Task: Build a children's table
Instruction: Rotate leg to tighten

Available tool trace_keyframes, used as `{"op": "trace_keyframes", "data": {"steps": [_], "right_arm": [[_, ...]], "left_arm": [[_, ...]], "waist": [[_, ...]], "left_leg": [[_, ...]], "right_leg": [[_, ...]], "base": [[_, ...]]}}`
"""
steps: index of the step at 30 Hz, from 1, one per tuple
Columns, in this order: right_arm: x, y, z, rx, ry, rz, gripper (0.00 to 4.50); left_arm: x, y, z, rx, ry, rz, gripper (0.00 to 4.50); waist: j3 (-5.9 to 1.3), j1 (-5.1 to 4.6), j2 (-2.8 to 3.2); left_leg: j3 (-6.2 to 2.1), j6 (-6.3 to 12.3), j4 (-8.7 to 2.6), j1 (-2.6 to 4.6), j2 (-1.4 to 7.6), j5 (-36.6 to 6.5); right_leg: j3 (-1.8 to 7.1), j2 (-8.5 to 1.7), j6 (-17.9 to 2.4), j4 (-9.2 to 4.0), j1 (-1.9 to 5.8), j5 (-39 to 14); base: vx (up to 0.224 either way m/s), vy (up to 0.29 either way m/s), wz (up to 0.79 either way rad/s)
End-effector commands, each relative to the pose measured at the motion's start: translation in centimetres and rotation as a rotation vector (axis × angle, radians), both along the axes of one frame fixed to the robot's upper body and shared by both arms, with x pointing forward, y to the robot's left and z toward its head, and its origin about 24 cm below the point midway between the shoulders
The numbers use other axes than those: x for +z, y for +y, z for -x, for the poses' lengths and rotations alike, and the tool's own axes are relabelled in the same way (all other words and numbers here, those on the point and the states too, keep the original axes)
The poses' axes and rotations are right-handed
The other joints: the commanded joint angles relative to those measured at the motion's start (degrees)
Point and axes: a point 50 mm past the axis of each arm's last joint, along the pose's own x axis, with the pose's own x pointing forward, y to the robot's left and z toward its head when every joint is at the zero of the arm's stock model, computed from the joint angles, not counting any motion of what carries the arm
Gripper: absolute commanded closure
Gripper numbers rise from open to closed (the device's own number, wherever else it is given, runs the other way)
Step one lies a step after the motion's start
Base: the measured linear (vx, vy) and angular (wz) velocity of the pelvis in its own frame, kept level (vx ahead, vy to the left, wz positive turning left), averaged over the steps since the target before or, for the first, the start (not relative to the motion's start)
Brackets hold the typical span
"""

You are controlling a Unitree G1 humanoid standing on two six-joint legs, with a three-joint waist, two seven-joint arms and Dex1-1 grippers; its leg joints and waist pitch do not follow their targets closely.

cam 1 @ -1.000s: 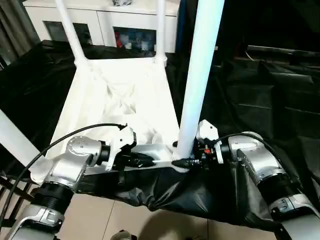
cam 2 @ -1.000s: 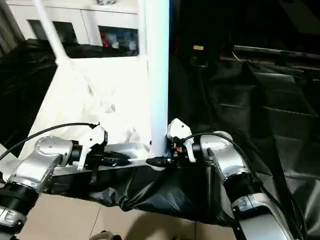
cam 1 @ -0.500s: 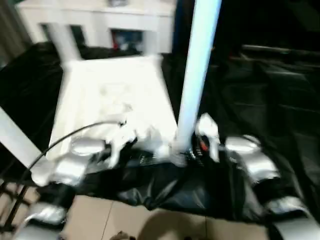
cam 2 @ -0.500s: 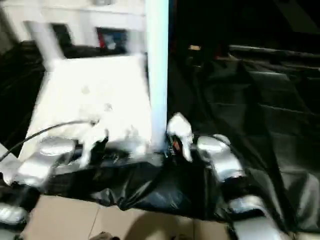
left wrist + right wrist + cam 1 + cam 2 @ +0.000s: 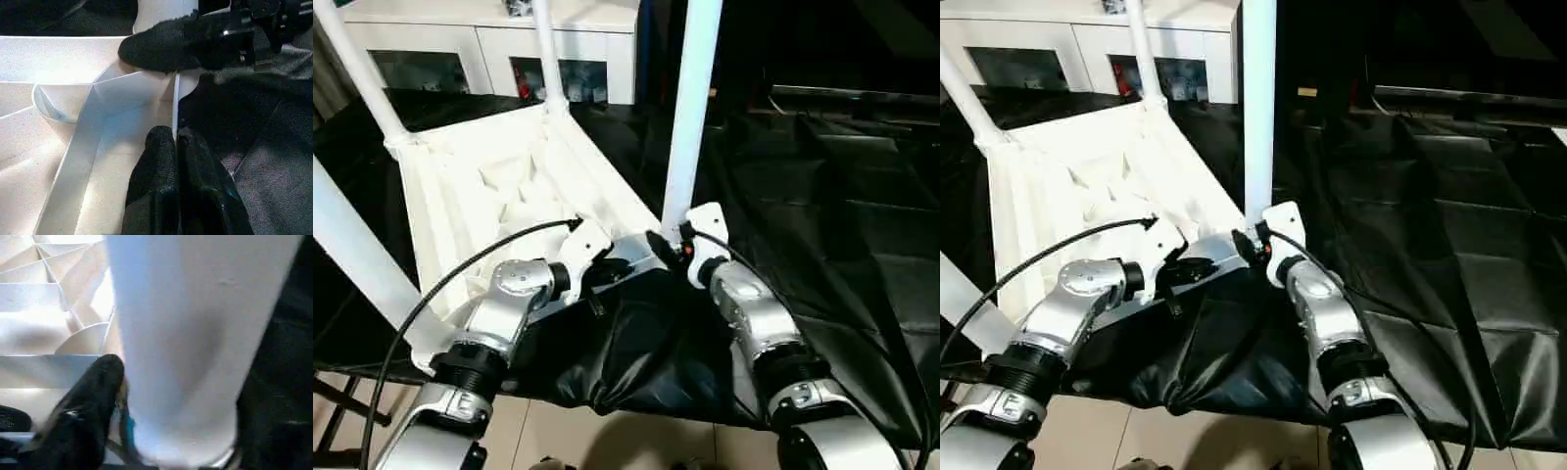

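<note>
I see my right gripper (image 5: 668,247) clasping the near leg (image 5: 688,127), my left gripper (image 5: 177,147) closed against the upturned tabletop (image 5: 499,196) rim.

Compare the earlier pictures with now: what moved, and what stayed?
The white plastic ribbed tabletop has swung round on the black cloth, its far end going left. The left hand stays shut on its near rim, the right hand at the base of the upright white tubular leg.

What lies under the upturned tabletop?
The tabletop lies ribbed side up on a black sheet that spreads out to the robot's right and hangs over the near edge. What carries the sheet is covered; tiled floor shows below.
</note>
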Motion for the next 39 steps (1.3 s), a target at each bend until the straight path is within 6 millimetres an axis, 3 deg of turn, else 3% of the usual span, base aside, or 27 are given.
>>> {"op": "trace_keyframes", "data": {"steps": [1, 4, 10, 16, 17, 20, 24, 28, 34, 39], "right_arm": [[-0.1, 4.4, 1.3, 0.213, -0.001, -0.002, 0.83], [0.0, 3.5, 1.1, 0.241, 0.000, 0.008, 0.83], [0.8, 0.7, 1.4, 0.478, -0.033, 0.056, 0.83], [1.3, -1.3, 2.4, 0.698, -0.010, 0.066, 0.83], [1.2, -1.9, 3.2, 0.815, 0.021, 0.086, 0.83], [1.1, -2.3, 3.8, 0.896, 0.047, 0.101, 0.83], [0.9, -2.8, 4.8, 1.044, 0.112, 0.131, 0.83], [1.1, -2.6, 5.1, 1.085, 0.122, 0.108, 1.16], [1.2, -2.6, 5.6, 1.142, 0.152, 0.096, 1.54], [1.1, -2.6, 5.8, 1.149, 0.160, 0.089, 1.80]], "left_arm": [[0.9, -3.3, 0.6, -0.095, -0.043, 0.091, 4.50], [0.9, -2.8, 0.9, -0.138, -0.056, 0.082, 4.50], [1.2, -1.0, 1.6, -0.270, -0.050, 0.056, 4.50], [1.5, 0.8, 2.1, -0.347, -0.016, 0.036, 4.50], [1.6, 1.4, 2.4, -0.376, 0.000, 0.032, 4.50], [1.7, 1.9, 2.6, -0.398, 0.007, 0.029, 4.50], [1.7, 3.0, 2.9, -0.425, 0.032, 0.017, 4.50], [1.9, 3.3, 3.1, -0.434, 0.041, 0.016, 4.50], [2.0, 3.5, 3.2, -0.445, 0.053, 0.016, 4.50], [1.9, 3.5, 3.2, -0.439, 0.058, 0.019, 4.50]], "waist": [[-3.49, 0.18, -0.19], [-3.61, 0.12, -0.17], [-3.72, 0.26, -0.08], [-3.62, 1.46, 0.15], [-3.67, 1.67, 0.05], [-3.62, 1.82, -0.04], [-3.42, 2.14, -0.17], [-3.40, 2.25, -0.17], [-3.55, 2.86, -0.19], [-3.43, 2.89, -0.27]], "left_leg": [[-1.34, 0.83, -4.34, 0.55, 2.25, -15.58], [-1.34, 1.06, -4.28, 0.45, 2.18, -15.05], [-1.06, 3.31, -3.86, 0.31, 2.31, -12.86], [-0.96, 2.65, -3.96, 0.63, 2.78, -13.95], [-0.92, 2.78, -3.88, 0.70, 2.76, -13.89], [-0.89, 3.63, -3.82, 0.46, 2.75, -13.08], [-0.97, 3.14, -3.96, 0.62, 2.77, -14.37], [-1.05, 2.41, -4.11, 0.70, 2.83, -14.56], [-0.92, 2.78, -3.91, 0.70, 2.77, -12.65], [-0.99, 2.28, -4.03, 0.71, 2.78, -13.65]], "right_leg": [[2.37, -3.64, -11.69, -4.77, 2.49, -16.27], [2.37, -3.56, -12.05, -4.62, 2.65, -14.61], [2.29, -3.51, -14.55, -4.10, 2.92, -8.88], [2.14, -3.35, -15.11, -3.79, 2.76, -9.40], [2.14, -3.34, -15.21, -3.76, 2.76, -8.99], [2.15, -3.40, -15.51, -3.62, 2.83, -7.97], [2.16, -3.49, -14.74, -4.01, 2.66, -12.32], [2.23, -3.51, -14.42, -4.00, 2.59, -12.91], [2.20, -3.38, -15.00, -3.67, 2.57, -9.71], [2.23, -3.53, -14.30, -3.97, 2.57, -12.44]], "base": [[0.000, 0.000, 0.00], [0.000, 0.000, 0.00], [0.000, 0.000, 0.00], [0.000, 0.000, 0.00], [0.000, 0.000, 0.00], [0.000, 0.000, 0.00], [0.000, 0.000, 0.00], [0.000, 0.000, 0.00], [0.000, 0.000, 0.00], [0.000, 0.000, 0.00]]}}
